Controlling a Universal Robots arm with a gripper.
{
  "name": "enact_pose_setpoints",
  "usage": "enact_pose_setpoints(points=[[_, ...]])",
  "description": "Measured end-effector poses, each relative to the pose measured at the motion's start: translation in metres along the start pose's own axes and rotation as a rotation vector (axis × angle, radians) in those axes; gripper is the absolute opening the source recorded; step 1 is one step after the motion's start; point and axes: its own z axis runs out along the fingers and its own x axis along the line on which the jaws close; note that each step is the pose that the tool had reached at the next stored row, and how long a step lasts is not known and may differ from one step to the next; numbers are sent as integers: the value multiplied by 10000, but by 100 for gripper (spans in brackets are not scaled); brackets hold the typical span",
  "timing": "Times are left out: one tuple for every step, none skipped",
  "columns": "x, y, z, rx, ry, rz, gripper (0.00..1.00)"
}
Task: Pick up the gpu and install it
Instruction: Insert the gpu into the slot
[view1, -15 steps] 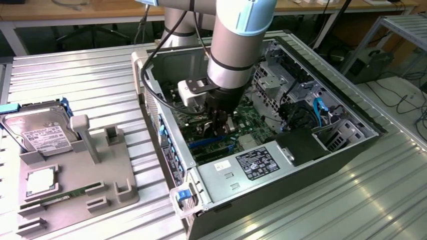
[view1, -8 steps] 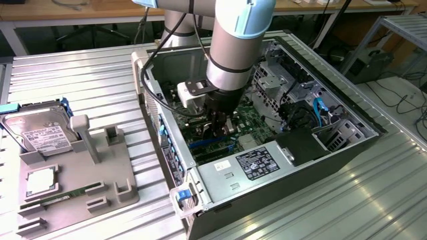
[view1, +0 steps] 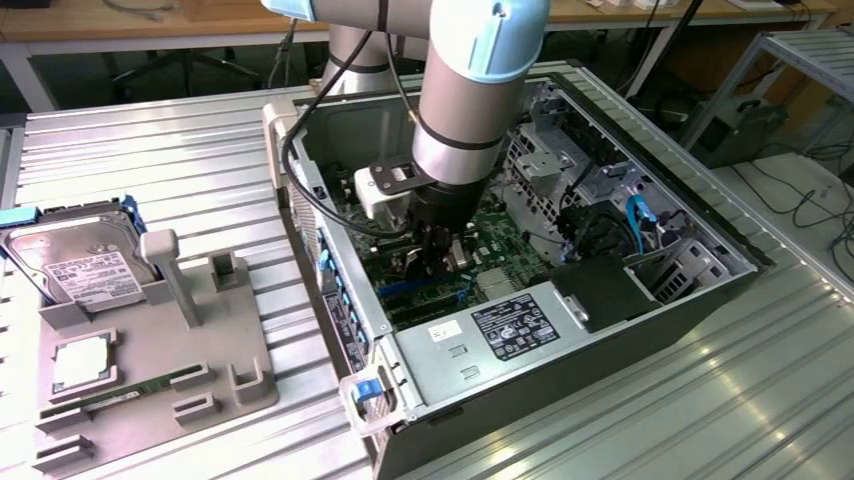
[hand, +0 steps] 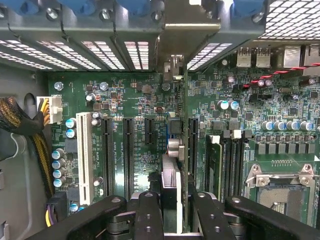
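My gripper (view1: 438, 252) reaches down into the open computer case (view1: 667, 330), just above the green motherboard (hand: 135, 100). Its two black fingers (hand: 148, 215) are shut on the gpu (hand: 172, 175), which I see edge-on as a thin upright card between them. The card runs from the fingers toward the case's rear slot covers, and its silver bracket end (hand: 172, 65) sits at the gap in those covers. It stands in line with the row of long black expansion slots (hand: 107, 155). Whether its lower edge is seated in a slot I cannot tell.
A white slot (hand: 84, 157), a braided cable bundle (hand: 25, 125) and the processor socket (hand: 280, 187) flank the card. Outside the case, at the exterior view's left, a grey holder (view1: 200, 380) carries a hard drive (view1: 87, 270) and a green memory stick (view1: 134, 392).
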Motion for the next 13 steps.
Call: enact_pose_setpoints(points=[[0,0,0,1,-1,1,28],[0,0,-1,0,0,2,28],[0,0,-2,0,1,12,28],[0,1,-2,0,2,25,28],[0,1,-2,0,3,35,28],[0,0,-2,1,3,47,28],[0,0,-2,2,4,64,28],[0,-1,-3,3,8,86,28],[0,-2,-3,3,12,104,28],[0,-3,-3,3,13,120,28],[0,-4,-2,4,13,136,28],[0,-4,-2,5,13,150,28],[0,-4,-2,5,13,155,28]])
